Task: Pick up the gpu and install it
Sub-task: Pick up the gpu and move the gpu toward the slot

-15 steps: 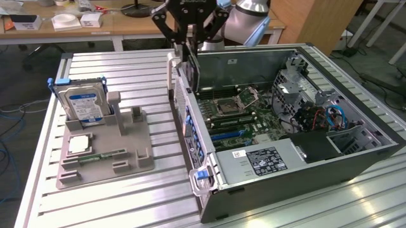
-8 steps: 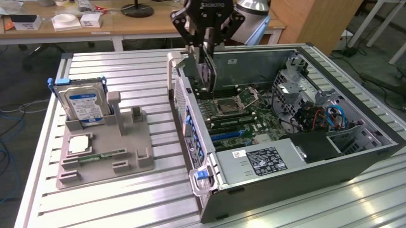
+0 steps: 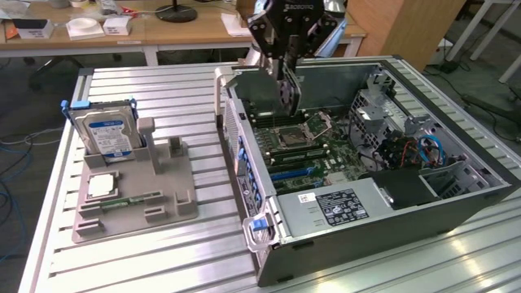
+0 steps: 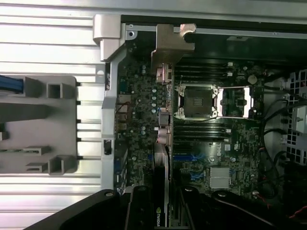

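**Gpu lifted and held over the open case, not yet seated.**

In the exterior view, the gripper [image 3: 287,68] hangs in the upper middle of the frame, its fingers pinched on the gpu [image 3: 291,94]. The card hangs on edge above the motherboard [image 3: 305,143] inside the open computer case [image 3: 366,226]. At the exterior view's left, the grey holder [image 3: 138,204] carries the hard drive [image 3: 110,131]. In the wrist view, the gpu [image 4: 163,139] shows edge-on, running from between the gripper [image 4: 163,213] fingers out to its silver bracket [image 4: 169,48] by the case's rear wall, just beside the CPU socket [image 4: 196,100]. The pick looks done, while seating the card in its slot appears left to do.
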### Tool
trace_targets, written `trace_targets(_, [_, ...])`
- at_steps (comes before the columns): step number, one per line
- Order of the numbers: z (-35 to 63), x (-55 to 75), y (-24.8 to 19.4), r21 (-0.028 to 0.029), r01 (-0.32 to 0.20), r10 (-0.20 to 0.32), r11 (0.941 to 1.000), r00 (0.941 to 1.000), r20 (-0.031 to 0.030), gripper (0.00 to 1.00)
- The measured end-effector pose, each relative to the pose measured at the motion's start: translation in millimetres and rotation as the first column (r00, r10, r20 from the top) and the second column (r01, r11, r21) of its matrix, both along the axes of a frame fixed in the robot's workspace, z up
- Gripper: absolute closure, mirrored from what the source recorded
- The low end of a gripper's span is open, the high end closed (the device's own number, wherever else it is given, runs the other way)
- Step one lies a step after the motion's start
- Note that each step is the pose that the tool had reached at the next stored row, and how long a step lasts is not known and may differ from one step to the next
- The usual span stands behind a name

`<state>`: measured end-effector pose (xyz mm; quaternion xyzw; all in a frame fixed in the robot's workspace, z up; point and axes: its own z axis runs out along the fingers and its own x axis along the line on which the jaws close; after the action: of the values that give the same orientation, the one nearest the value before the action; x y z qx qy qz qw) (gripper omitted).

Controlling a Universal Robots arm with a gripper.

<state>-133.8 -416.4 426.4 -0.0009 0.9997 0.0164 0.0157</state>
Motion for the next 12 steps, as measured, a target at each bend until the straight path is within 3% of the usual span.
trace_targets(12, [-1.7, 54.7, 0.0, 0.0001, 0.0, 0.0, 1.0, 1.0, 0.0, 0.74])
